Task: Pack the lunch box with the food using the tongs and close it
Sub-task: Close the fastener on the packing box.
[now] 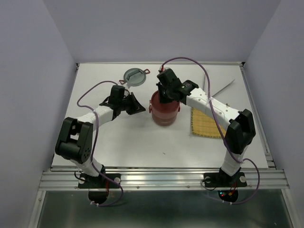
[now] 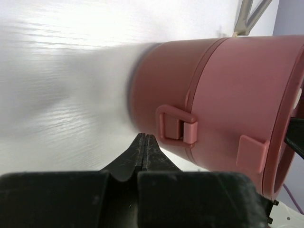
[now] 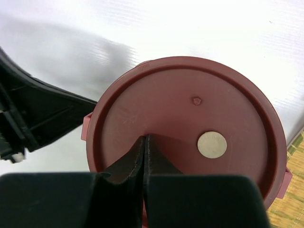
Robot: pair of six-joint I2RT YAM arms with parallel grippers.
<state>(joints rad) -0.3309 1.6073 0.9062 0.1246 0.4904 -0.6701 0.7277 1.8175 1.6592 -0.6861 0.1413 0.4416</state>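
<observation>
Both pairs of fingers are pressed together and hold nothing. The left fingers (image 2: 140, 154) sit low beside the left wall of the lunch box (image 1: 165, 114), tips just short of a side clasp (image 2: 176, 124). The right fingers (image 3: 137, 156) point down over the open box; we cannot tell whether they touch it.

Lunch box: stacked, upright, mid-bench, lid off. No food shows anywhere.

Handling, our judgement: hard smooth plastic shell, stiff, probably light. The round wall would slip out of a pinch, so the clasps and small side tabs are the places to take hold. As a tall stack it may tip if pushed high, so we would press from above while working a clasp.

Room: the bench (image 1: 123, 142) is open in front and to the left. The yellow mat (image 1: 207, 124) lies just right of the box, with the tongs (image 2: 237, 26) behind it. A grey round disc (image 1: 134, 76) sits at the back. The two arms crowd each other at the box.
</observation>
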